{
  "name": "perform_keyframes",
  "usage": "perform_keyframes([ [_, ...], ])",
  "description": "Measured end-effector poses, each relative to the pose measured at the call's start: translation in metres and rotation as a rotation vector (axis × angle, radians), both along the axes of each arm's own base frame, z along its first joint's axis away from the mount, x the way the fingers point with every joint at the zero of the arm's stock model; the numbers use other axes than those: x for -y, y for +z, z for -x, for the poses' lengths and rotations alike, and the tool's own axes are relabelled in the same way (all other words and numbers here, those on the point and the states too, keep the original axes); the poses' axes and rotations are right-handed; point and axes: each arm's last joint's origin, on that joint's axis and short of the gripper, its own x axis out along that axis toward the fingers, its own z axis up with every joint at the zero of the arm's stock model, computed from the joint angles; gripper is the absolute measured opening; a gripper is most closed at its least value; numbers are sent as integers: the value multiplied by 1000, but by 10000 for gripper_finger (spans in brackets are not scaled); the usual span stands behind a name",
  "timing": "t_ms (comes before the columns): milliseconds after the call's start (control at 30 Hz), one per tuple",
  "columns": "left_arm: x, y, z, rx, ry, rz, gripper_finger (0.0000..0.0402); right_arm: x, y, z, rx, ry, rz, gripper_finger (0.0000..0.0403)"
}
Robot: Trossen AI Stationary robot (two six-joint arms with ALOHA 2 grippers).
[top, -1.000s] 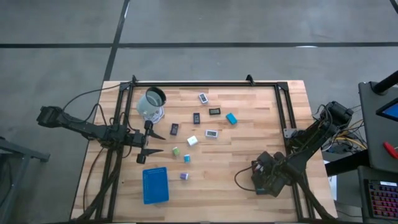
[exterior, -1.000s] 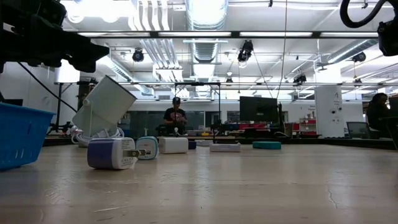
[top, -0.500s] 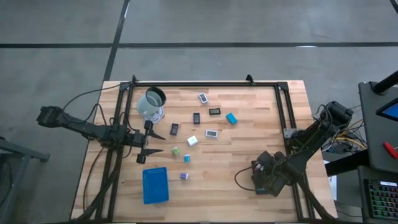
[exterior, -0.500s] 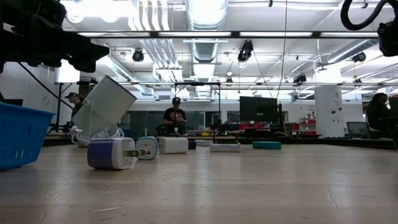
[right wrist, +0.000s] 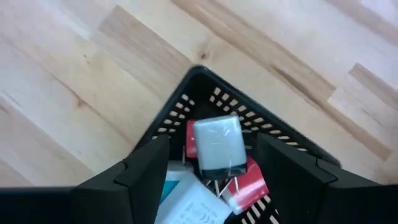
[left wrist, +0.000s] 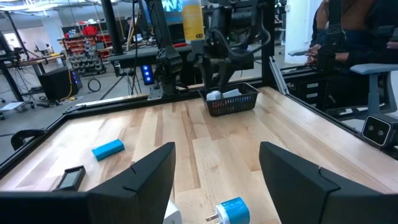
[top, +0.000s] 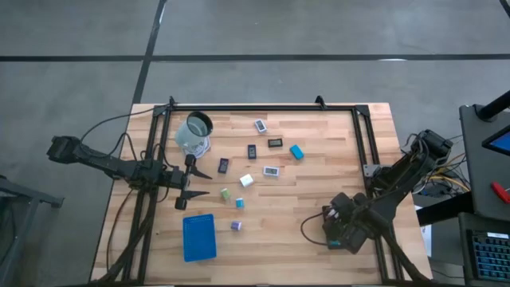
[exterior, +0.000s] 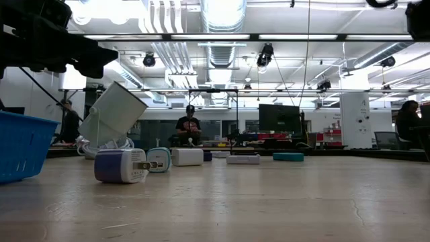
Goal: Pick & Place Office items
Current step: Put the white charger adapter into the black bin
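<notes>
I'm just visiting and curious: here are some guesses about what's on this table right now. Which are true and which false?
1. The blue tray lies near the left gripper. True.
2. The left gripper holds a block. False: its open fingers are empty.
3. The right gripper hangs over a black basket. True.
4. The black basket is empty. False: a white block and others lie in it.
5. The cup stands upright. False: it tilts.

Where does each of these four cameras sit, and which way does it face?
High: overhead, straight down on the table; both arms show.
Low: at tabletop height, level across; purple charger close.
Left wrist: forward past open left jaws toward the black basket.
Right wrist: down between open right jaws into that same basket.
</notes>
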Motion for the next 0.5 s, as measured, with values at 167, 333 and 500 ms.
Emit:
perform_keyframes([
  [167, 0, 0, 0, 0, 0, 0, 237, -3, 17, -4, 33, 0, 26, 238],
  [333, 0, 0, 0, 0, 0, 0, 237, 0, 32, -7, 128, 5, 145, 238],
  [500, 0, 0, 0, 0, 0, 0, 237, 2, 39, -12, 262, 79, 304, 238],
])
